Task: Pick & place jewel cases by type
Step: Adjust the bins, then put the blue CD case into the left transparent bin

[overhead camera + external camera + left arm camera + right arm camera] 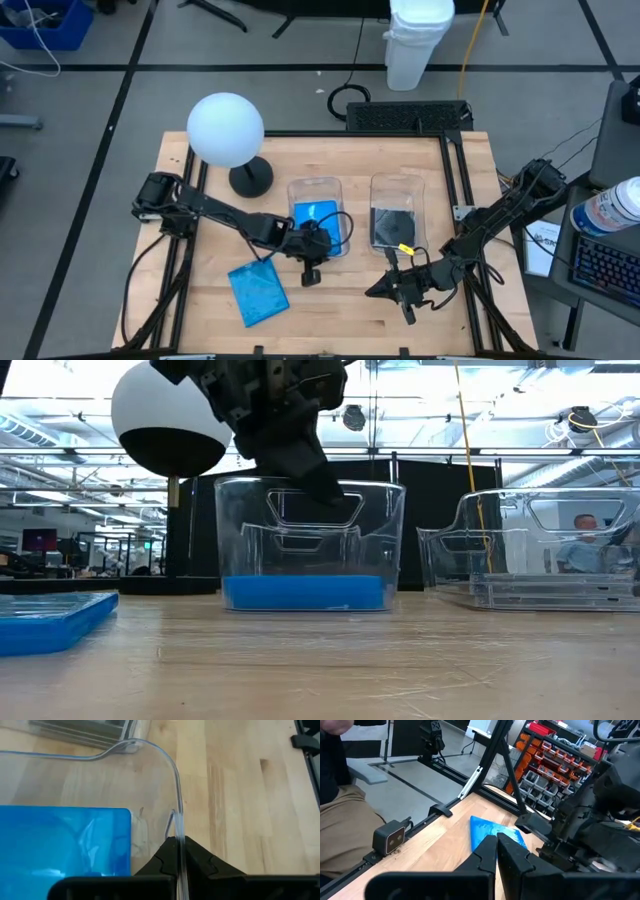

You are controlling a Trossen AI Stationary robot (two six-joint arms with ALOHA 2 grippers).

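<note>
Even, bright overhead light covers the counter (pixel 330 300), shadows soft and short. In the low view, ceiling strips glare at twelve o'clock and the near counter is blurred. The clear bin (pixel 175 795) wall shows faint reflections, perhaps slightly distorting the wood.

A white globe lamp (pixel 225 130) on a black round base (pixel 250 179) stands near the wooden table's (pixel 330 305) far-left corner. Two clear plastic bins (pixel 314 190) (pixel 398 189) sit side by side at the table's middle. Beyond the far edge, a white lidded container (pixel 418 45) stands on the floor, with a blue crate (pixel 45 22) off to the far left
</note>
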